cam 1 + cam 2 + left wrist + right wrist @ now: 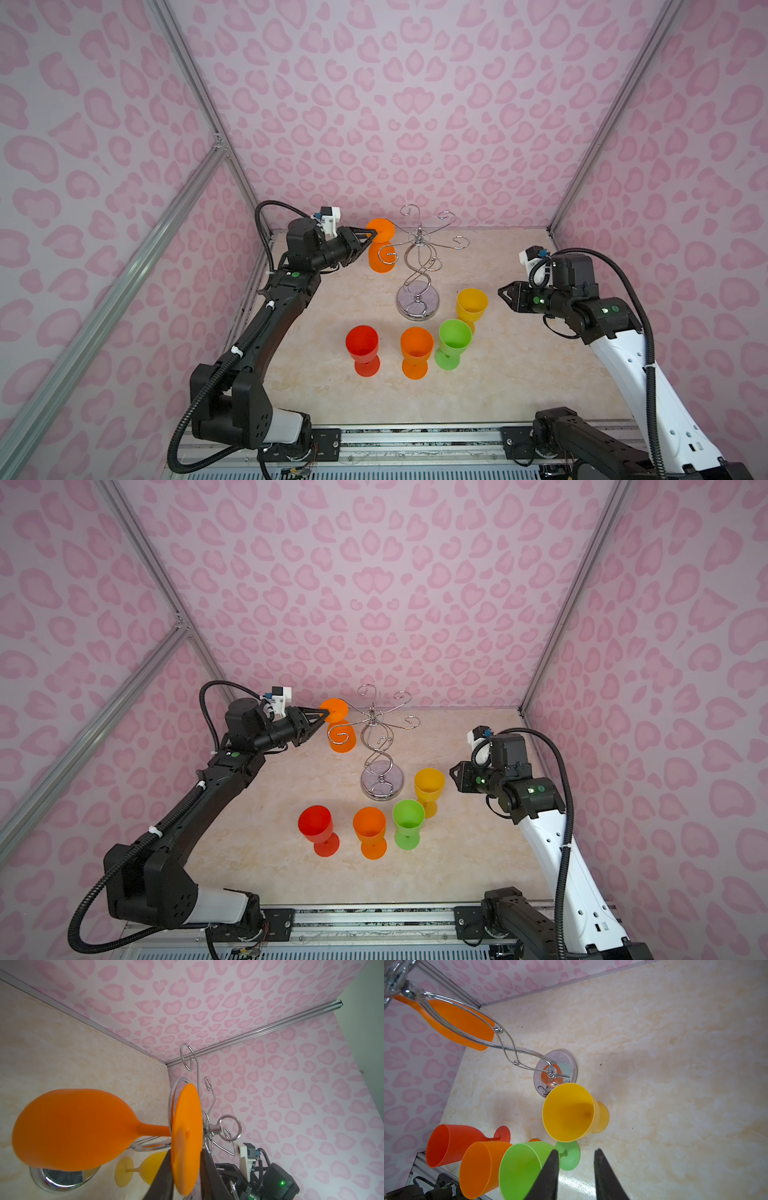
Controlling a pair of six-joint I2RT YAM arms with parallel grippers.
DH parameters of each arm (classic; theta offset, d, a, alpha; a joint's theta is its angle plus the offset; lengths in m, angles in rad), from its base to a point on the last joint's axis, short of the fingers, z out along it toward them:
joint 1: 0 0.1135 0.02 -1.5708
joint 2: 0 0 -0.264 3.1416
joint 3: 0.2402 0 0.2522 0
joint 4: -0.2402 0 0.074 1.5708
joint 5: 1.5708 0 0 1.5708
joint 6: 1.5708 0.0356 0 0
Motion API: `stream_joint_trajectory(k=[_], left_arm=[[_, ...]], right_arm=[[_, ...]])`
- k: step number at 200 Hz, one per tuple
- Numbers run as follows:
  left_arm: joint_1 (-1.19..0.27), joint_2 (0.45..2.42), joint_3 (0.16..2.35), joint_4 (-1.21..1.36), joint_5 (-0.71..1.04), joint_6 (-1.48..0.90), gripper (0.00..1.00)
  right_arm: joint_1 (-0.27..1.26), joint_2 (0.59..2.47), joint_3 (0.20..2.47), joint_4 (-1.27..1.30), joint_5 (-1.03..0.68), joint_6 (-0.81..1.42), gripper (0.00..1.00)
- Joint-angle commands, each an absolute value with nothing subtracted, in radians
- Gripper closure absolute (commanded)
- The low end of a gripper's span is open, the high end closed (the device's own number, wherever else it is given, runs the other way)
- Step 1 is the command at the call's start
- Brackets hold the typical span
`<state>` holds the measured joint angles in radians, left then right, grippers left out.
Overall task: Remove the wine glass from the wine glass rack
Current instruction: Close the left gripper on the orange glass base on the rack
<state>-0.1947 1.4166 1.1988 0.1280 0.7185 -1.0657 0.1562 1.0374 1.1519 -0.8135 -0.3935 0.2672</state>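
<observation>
Left of centre, the orange wine glass hangs inverted on the wine glass rack, its foot between the fingers of the left hand, whose grip I cannot tell, so a sideways pull may topple the rack.

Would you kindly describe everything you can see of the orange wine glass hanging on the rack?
The hanging orange wine glass looks like smooth opaque plastic: rounded bowl, slim stem, flat round foot. It hangs upside down, bowl toward the table, stem slotted through a curled arm of the chrome rack, on the rack's far-left side in both top views. The left tool appears to pinch the foot's edge, pressing on both faces.
</observation>
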Motion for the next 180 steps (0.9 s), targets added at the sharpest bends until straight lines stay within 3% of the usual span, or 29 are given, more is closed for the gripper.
stream_joint_trajectory(k=[1,180], left_arm=[[-0.194,1.412,1.209,0.133,0.731,-1.040,0.78],[-0.182,1.387,1.209,0.115,0.753,-1.064,0.97]], right_arm=[[0.156,1.038,1.145,-0.800,-0.402,0.265,0.70],[0.155,1.048,1.143,-0.784,-0.428,0.275,0.70]])
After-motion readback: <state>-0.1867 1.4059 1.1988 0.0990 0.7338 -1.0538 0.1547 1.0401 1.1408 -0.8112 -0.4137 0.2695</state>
